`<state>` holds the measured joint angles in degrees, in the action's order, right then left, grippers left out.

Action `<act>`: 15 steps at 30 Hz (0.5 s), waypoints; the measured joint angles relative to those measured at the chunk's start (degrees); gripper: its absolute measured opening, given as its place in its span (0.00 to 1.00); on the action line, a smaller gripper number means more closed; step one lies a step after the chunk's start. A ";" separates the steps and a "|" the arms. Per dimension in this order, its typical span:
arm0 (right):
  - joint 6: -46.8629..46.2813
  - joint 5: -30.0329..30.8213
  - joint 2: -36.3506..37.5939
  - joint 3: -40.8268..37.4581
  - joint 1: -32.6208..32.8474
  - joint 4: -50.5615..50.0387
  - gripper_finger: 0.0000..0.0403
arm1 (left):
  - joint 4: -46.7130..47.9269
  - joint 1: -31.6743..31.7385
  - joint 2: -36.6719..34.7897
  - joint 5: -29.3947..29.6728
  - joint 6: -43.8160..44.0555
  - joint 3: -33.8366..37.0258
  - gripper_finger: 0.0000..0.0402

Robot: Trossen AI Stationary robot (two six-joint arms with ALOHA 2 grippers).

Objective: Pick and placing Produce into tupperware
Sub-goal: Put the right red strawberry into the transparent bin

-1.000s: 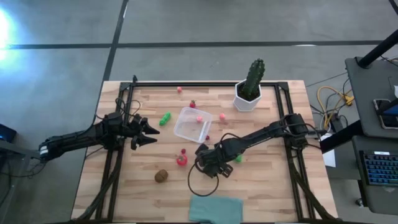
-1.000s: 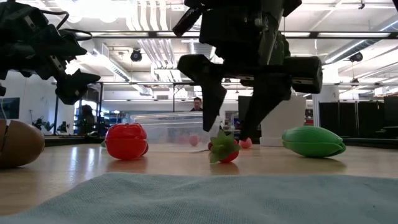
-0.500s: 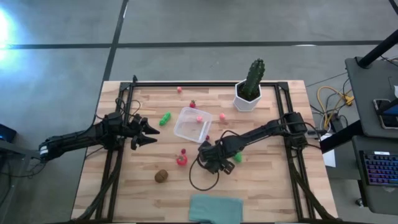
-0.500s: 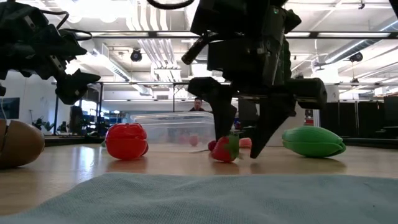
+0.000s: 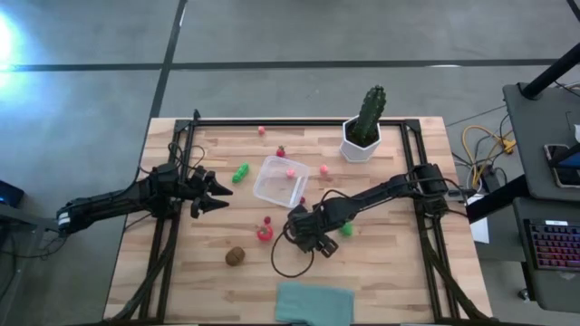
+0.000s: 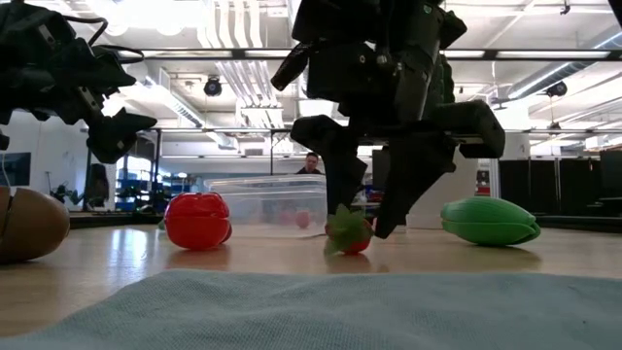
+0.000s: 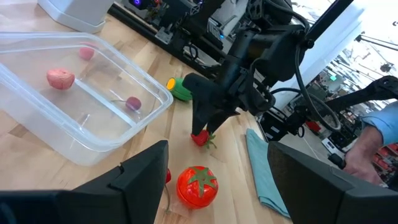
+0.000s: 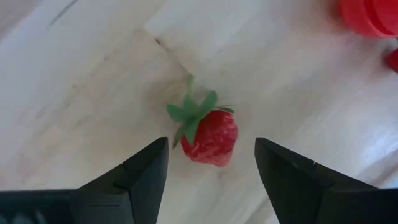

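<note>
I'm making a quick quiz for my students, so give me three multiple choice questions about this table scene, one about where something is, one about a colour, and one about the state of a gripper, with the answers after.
1. Where is the strawberry?
A. Inside the tupperware
B. On the table between the right gripper's fingers
C. On the teal cloth

2. What colour is the cloth at the table's near edge?
A. Teal
B. Red
C. White

3. How does the right gripper stand?
A. Shut on the strawberry
B. Shut, holding nothing
C. Open, straddling the strawberry

Answers:
1 B: the right wrist view shows it on bare wood between the two fingers, outside the tupperware.
2 A: the high view shows it teal.
3 C: both fingers stand apart from the berry.
</note>
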<state>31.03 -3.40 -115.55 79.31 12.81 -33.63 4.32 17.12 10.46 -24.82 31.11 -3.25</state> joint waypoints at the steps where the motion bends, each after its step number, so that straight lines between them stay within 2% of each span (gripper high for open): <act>1: 0.05 0.01 0.00 0.00 0.07 0.02 0.58 | 0.00 0.00 0.00 0.00 0.00 0.00 0.65; 15: -1.47 0.48 -1.72 0.20 0.18 1.61 0.50 | 0.02 -0.01 -0.01 0.00 0.00 0.00 0.65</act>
<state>29.56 -2.92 -117.26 79.50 12.99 -32.02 4.34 17.11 10.45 -24.82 31.11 -3.25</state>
